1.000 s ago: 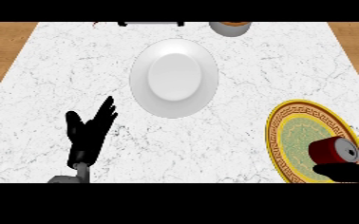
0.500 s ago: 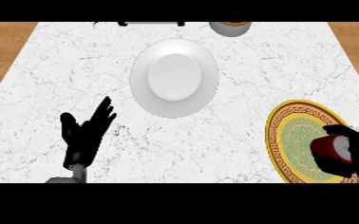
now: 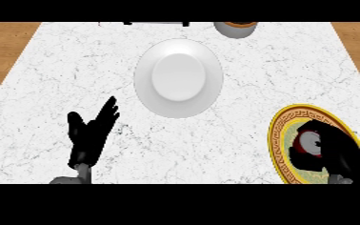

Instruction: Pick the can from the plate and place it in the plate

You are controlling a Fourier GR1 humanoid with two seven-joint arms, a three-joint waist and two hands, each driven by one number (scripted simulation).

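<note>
- The can [image 3: 308,143] is in the right hand over the gold-rimmed plate [image 3: 278,132], which sits to the lower right of the white plate [image 3: 179,78], well apart from it.
- The right hand [image 3: 339,153] is curled round the can from the far side. Dark fingers wrap over its top and under it, so only the pale end and a strip of red wall show. I judge that it has hold of the can, though the contact itself is hidden.
- The left hand [image 3: 90,136] rests to the lower left of the white plate, fingers straight and up, holding nothing.
- Handling, as I judge it: a can is stiff and will not crush in a hand like this, but its round, smooth wall could roll or slip. It is probably light. The best hold is across the middle of the wall, thumb opposite fingers, not on the ends.
- The gold-rimmed plate has a raised rim, so the can needs to be lifted above it before travelling towards the white plate.
- Room for moving: the marble counter [image 3: 70,66] between the two plates is bare, a plain diagonal path up and left.
- A grey pot [image 3: 237,28] stands above and to the right of the white plate, close to its rim, and should be kept clear of on the approach.
- The white plate is shallow and glossy, so a can laid down sideways could roll off it. Setting it in the middle looks safest.
</note>
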